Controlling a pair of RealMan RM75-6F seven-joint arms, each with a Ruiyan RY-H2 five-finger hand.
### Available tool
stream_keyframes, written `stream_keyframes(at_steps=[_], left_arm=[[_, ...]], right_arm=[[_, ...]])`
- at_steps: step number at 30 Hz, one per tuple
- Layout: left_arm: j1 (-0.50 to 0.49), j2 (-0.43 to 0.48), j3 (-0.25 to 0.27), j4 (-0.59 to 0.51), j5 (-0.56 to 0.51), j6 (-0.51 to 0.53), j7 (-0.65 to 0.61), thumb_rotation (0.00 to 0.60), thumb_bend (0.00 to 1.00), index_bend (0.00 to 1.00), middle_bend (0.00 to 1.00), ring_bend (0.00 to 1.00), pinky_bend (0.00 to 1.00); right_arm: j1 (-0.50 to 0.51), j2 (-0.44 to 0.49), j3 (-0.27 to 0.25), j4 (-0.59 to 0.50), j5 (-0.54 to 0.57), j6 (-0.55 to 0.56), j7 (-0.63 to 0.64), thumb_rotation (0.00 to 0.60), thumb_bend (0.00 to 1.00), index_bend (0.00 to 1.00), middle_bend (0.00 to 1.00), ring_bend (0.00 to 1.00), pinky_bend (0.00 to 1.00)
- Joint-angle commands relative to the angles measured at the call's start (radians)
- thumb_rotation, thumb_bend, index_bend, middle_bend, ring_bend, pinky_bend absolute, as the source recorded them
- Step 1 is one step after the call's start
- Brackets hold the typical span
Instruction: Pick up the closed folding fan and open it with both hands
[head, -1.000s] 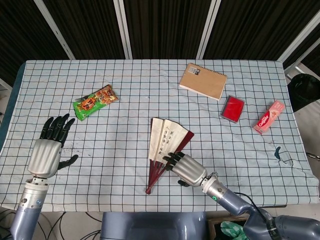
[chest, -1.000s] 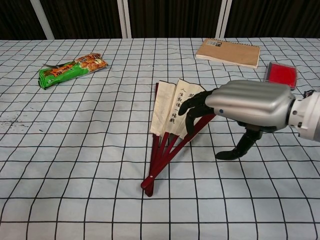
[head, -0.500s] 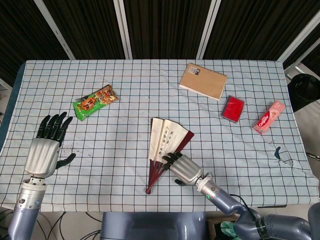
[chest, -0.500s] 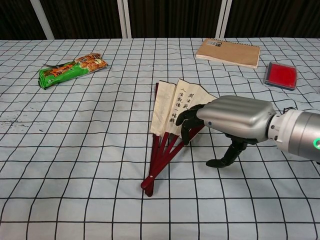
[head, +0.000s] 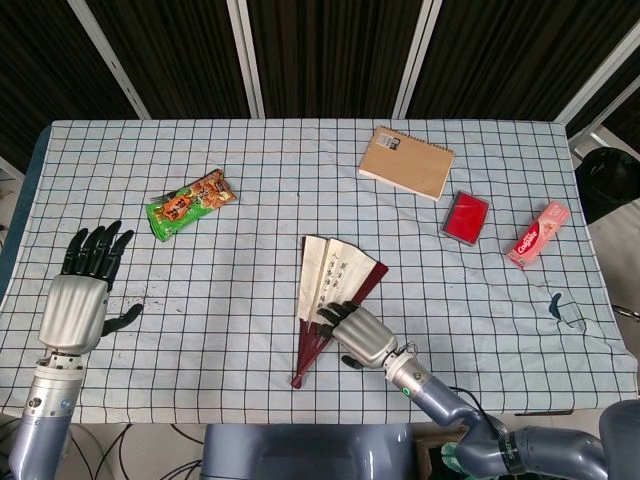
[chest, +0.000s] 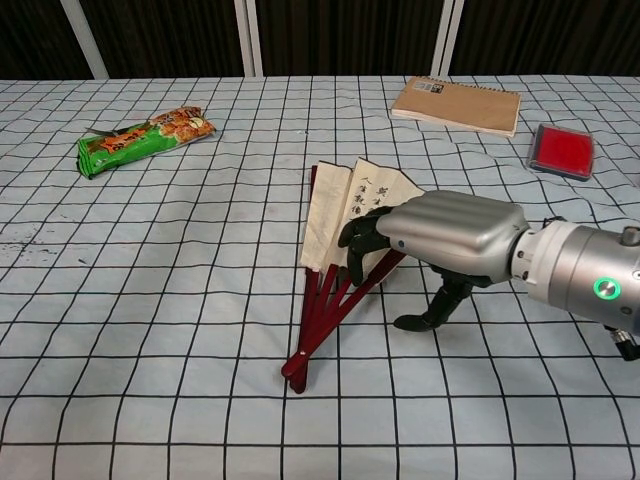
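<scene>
The folding fan (head: 328, 282) lies partly spread on the checked cloth, paper leaves pointing away and dark red ribs (chest: 325, 312) running to the pivot near me. My right hand (head: 358, 338) reaches over the fan's right side. Its dark fingertips (chest: 358, 238) curl down onto the ribs and the lower edge of the paper, while the thumb stands apart on the cloth to the right. The fan stays flat on the table. My left hand (head: 75, 305) hovers far left with fingers spread and nothing in it, seen only in the head view.
A green snack pack (head: 190, 203) lies at the back left. A brown notebook (head: 406, 161), a red box (head: 465, 217) and a pink packet (head: 538, 233) lie at the back right. The table's front edge runs just nearer to me than the fan's pivot.
My right hand has come down and moved left over the fan, fingers on the ribs. My left hand has drifted left and back. The fan has not visibly shifted.
</scene>
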Motion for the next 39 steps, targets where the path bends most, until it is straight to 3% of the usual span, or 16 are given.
stream_keyframes(at_steps=[1,15,26,33,39], left_arm=[[0.001,0.001,0.000,0.002,-0.001,0.001,-0.003,0.600,0.00,0.00,0.00,0.00,0.00],[0.001,0.001,0.002,0.010,-0.003,0.002,-0.008,0.600,0.00,0.00,0.00,0.00,0.00],[0.000,0.002,0.003,0.007,-0.002,0.004,-0.003,0.600,0.00,0.00,0.00,0.00,0.00],[0.001,0.003,0.004,0.010,-0.005,0.004,-0.005,0.600,0.00,0.00,0.00,0.00,0.00],[-0.001,0.000,0.004,0.012,-0.005,0.003,-0.009,0.600,0.00,0.00,0.00,0.00,0.00]], right_arm=[[0.002,-0.007,-0.002,0.003,0.000,0.004,0.000,0.600,0.23,0.37,0.14,0.12,0.21],[0.001,-0.034,-0.016,0.020,0.007,0.020,0.004,0.600,0.23,0.37,0.14,0.12,0.21],[-0.001,-0.045,-0.025,0.032,0.009,0.026,0.015,0.600,0.27,0.46,0.14,0.12,0.21],[-0.003,-0.050,-0.037,0.042,0.008,0.024,0.023,0.600,0.33,0.52,0.15,0.12,0.21],[0.002,-0.049,-0.039,0.038,0.004,0.021,0.031,0.600,0.46,0.57,0.15,0.12,0.21]])
